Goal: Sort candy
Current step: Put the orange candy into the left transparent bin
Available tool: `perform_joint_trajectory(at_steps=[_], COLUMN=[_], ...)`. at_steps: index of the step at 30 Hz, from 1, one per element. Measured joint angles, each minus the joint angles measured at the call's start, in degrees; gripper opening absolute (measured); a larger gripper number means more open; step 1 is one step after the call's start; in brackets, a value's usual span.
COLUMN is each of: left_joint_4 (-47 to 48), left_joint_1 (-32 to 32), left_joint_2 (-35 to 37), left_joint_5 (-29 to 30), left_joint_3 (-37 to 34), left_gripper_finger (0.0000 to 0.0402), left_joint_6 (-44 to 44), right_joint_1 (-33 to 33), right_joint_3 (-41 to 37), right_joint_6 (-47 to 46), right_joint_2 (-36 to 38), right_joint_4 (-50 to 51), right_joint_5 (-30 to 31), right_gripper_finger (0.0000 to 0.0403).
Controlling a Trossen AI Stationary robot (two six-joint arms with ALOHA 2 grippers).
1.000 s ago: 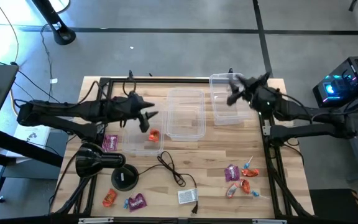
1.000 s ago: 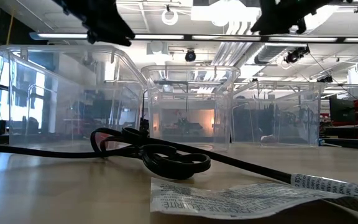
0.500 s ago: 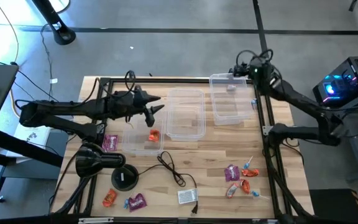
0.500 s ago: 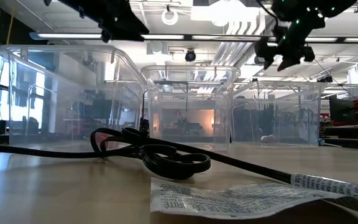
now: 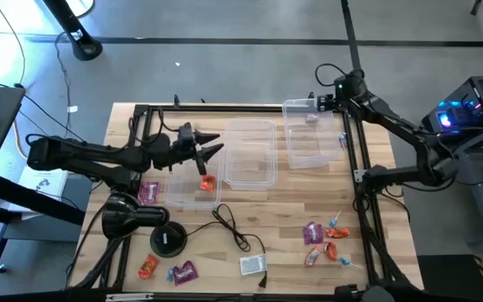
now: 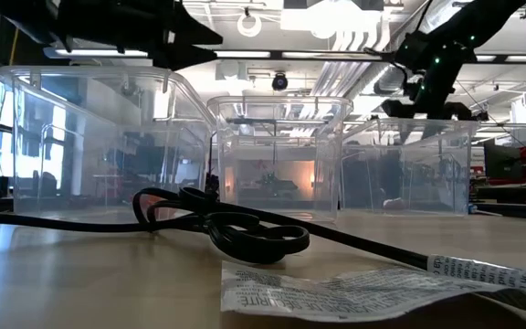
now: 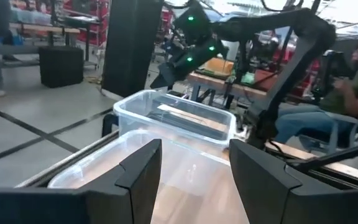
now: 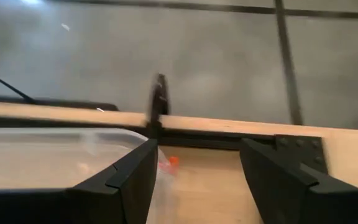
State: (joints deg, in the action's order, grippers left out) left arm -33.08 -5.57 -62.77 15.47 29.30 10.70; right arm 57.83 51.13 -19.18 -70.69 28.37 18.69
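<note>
Near the table's (image 5: pixel 283 214) front edge lie light, crinkly, slippery candy (image 5: pixel 324 239) pieces, best pinched across their middles, while the left gripper (image 5: pixel 210 145) and right gripper (image 5: pixel 320 101) hover spread, empty.

You have three bins in a row across the table (image 5: pixel 124 126): the left bin (image 5: pixel 193 195), the middle bin (image 5: pixel 251 155) and the right bin (image 5: pixel 309 134). One candy (image 5: pixel 207 182) lies in the left bin. More candies (image 5: pixel 325 239) lie near your front right, others (image 5: pixel 166 268) at front left, a cable (image 5: pixel 233 228) between them
</note>
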Motion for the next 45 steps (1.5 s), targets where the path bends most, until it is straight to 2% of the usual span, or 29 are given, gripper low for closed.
perform_joint_trajectory(at_steps=[9,15,20,23,27,31,38,45], left_joint_4=[0.0,0.2,0.7,1.1,2.0,2.1,3.5,3.7], left_joint_1=[1.8,2.1,2.7,2.7,2.7,2.7,2.7,2.7], left_joint_2=[0.1,0.1,0.1,0.1,0.1,0.1,0.1,0.1], left_joint_5=[-0.1,0.1,0.1,0.1,0.1,0.1,0.1,0.1], left_joint_3=[-0.3,-0.3,-0.3,-0.3,-0.3,-0.3,-0.3,-0.3], left_gripper_finger=[0.0182,0.0182,0.0182,0.0182,0.0182,0.0182,0.0182,0.0182], left_joint_6=[0.2,1.1,1.2,1.2,1.2,1.2,1.2,1.7], right_joint_1=[-0.5,-1.7,-1.6,-1.4,-1.7,-3.3,-5.6,0.4], right_joint_3=[0.0,0.0,0.0,0.0,0.0,0.0,0.0,-0.1], right_joint_6=[-4.1,-7.4,-6.2,-6.0,-5.2,-5.3,-3.7,-11.8], right_joint_2=[-1.5,-5.1,-7.2,-7.3,-7.3,-7.2,-7.4,-7.7], right_joint_4=[-4.5,-6.4,-5.8,-4.1,-2.8,-3.9,-4.4,-6.6], right_joint_5=[6.1,12.7,13.2,10.7,2.3,-2.4,-2.0,1.7], right_gripper_finger=[0.0223,0.0197,0.0184,0.0184,0.0184,0.0184,0.0184,0.0184])
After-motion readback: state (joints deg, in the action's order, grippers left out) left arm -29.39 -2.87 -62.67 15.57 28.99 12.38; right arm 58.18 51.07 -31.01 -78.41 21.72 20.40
